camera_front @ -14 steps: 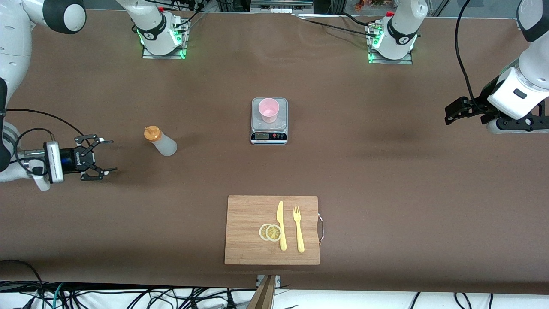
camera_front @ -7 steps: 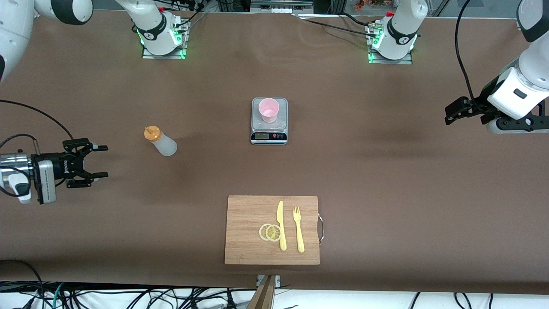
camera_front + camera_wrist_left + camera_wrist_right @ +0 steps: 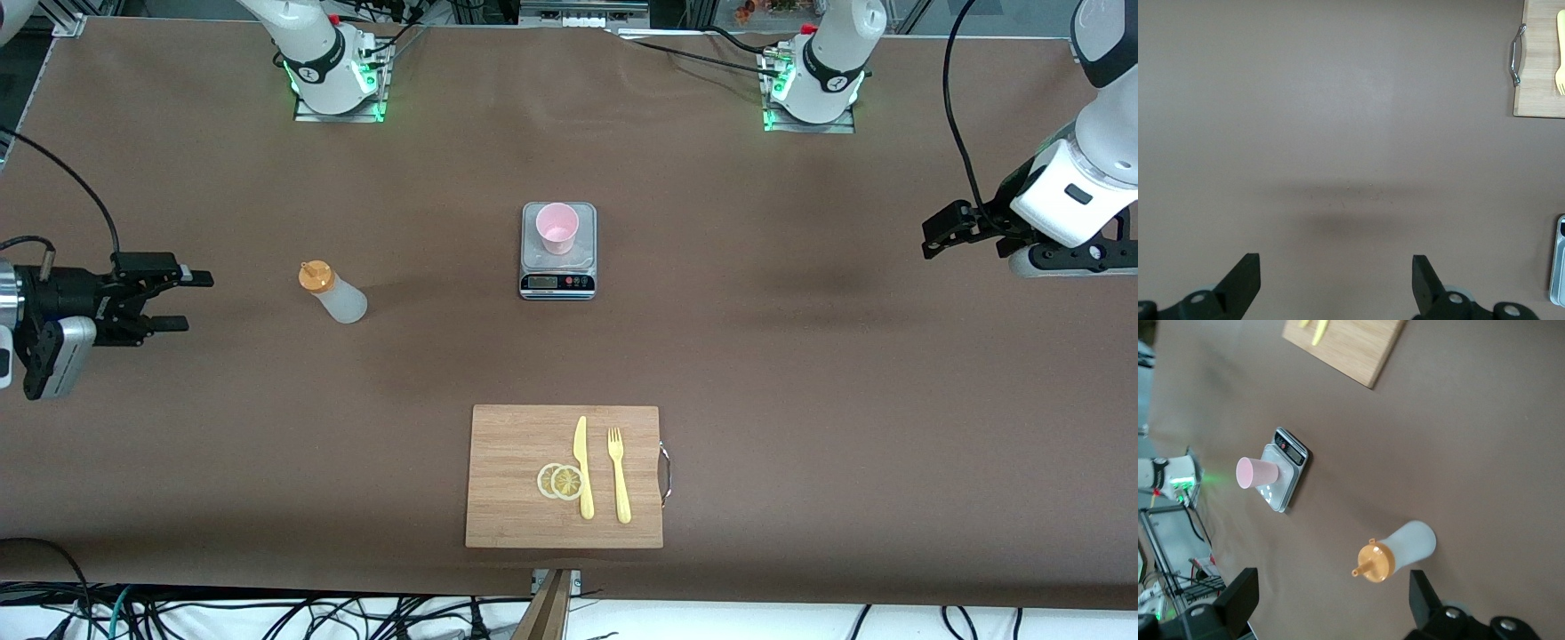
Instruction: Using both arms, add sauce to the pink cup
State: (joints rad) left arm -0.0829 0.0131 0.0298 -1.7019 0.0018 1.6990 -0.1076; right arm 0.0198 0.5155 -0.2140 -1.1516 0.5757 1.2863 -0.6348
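at the front view's left edge we see the right gripper [image 3: 173, 302] hovering over bare table [image 3: 800, 373], its jaws apart and empty, aimed at the sauce bottle [image 3: 333, 292] standing mid-left. the pink cup [image 3: 557, 228] sits on a kitchen scale [image 3: 557, 271] above frame centre. at the right edge the left gripper [image 3: 933, 236] waits over the table, fingers [image 3: 1245, 283] spread. low in the frame, a cutting board [image 3: 516, 498] carries a knife [image 3: 582, 467], a fork [image 3: 619, 476] and lemon slices [image 3: 560, 481].
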